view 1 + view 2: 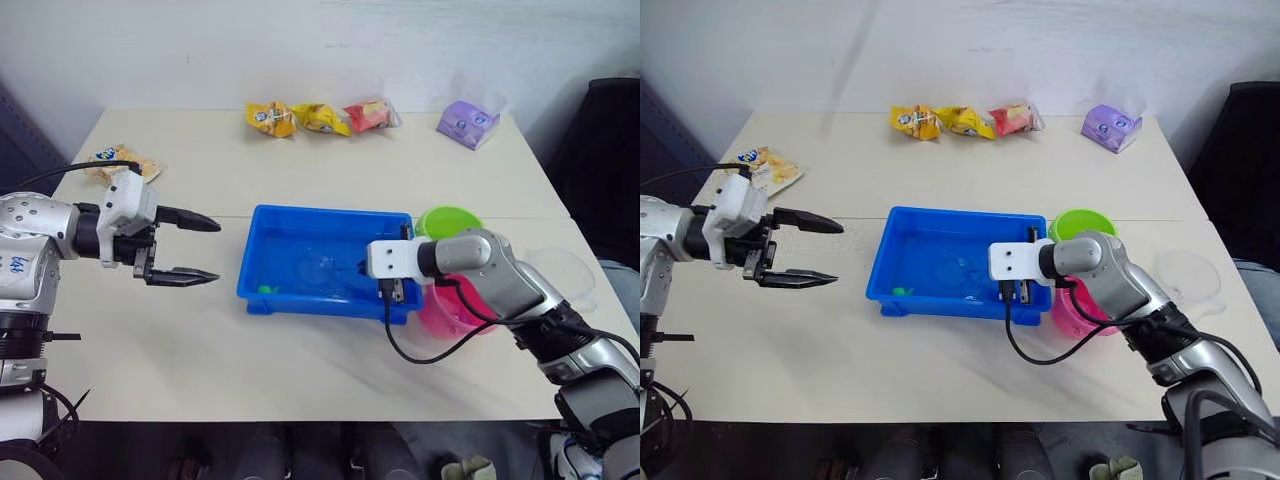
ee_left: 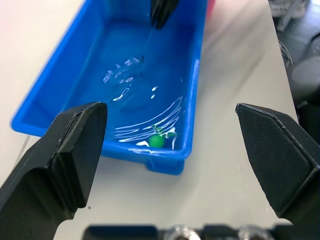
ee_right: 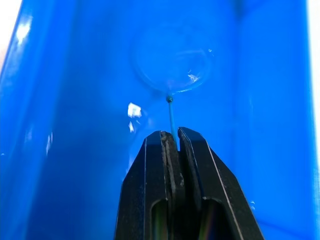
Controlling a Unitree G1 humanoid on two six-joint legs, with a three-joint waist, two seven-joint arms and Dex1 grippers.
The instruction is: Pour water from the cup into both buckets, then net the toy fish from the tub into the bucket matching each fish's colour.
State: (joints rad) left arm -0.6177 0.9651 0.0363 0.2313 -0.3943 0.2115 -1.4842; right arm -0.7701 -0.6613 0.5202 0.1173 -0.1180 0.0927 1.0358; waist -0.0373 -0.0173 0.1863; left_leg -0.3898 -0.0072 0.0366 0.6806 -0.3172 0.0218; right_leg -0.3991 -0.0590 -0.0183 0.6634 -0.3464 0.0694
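- Right gripper [image 3: 171, 136] was clenched on the net's thin handle, reaching over the tub's right end wall; hoop of the net [image 3: 171, 62] sat down in the water ahead of the fingers, prob. so it could sweep under a fish.
- Left gripper [image 1: 192, 248] was released, fingers spread wide w/ nothing between them, hovering above the surface just left of the tub [image 1: 262, 232]. Looked like standby, kept apart from the tub so the net arm had room.
- Tub sat mid-surface, holding rippled water. One green toy fish [image 2: 157, 141] lay near the near wall at the left end, well apart from the net hoop. Other fish: couldn't make any out for sure.
- Green bucket [image 1: 449, 220] stood touching or just beside the tub's far-right corner; pink bucket [image 1: 452, 310] just beside the near-right corner, partly hidden by the right arm. Placed close to the tub, likely so netted fish travel a short way.
- Clear cup [image 1: 1188, 273] rested on the surface right of the buckets, out of the work area, so pouring judged done; water level in buckets couldn't be told.
- Step judged: netting stage. Next move likely needs the hoop carried leftward to the green fish, then lifted to the green bucket.
- Risk: thin handle twisting in the grip.
- Snack packets [image 1: 322, 118] sat along the far edge, unrelated.
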